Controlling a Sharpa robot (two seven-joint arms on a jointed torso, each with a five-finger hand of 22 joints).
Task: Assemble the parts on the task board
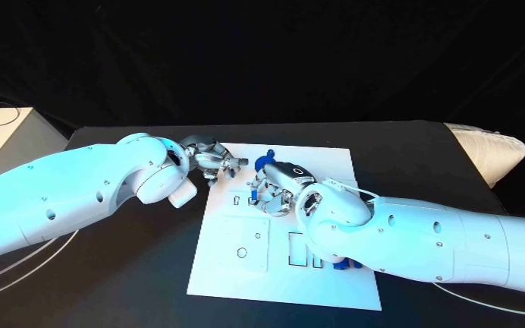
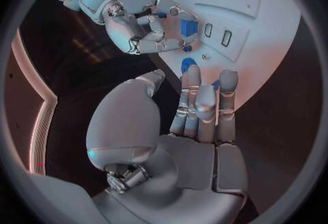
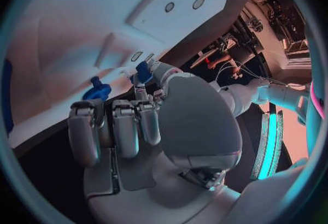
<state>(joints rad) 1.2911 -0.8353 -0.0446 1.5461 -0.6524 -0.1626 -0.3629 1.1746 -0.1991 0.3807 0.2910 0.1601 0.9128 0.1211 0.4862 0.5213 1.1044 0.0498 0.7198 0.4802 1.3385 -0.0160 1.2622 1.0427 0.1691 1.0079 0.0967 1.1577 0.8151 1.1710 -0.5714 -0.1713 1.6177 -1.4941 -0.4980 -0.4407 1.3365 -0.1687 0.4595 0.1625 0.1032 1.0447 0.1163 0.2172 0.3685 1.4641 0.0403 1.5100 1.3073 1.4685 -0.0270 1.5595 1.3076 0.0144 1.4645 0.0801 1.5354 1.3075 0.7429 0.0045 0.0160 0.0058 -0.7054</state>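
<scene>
A flat white rectangular task board (image 1: 235, 256) with recessed slots and small round holes lies on a matte black table (image 1: 131, 282). Both glossy white arms reach over its far end. The left hand (image 1: 211, 159), of jointed silver metal, hovers at the board's far left edge with its fingers extended together, nothing visibly in them. The right hand (image 1: 277, 187) sits over the board's upper middle, fingers curled around a small blue plastic part (image 2: 189, 28). Another small knobbed blue part (image 1: 268, 154) rests on the board near its far edge, between the two hands. More blue pieces (image 1: 348, 264) lie at the board's right edge beside the right forearm.
</scene>
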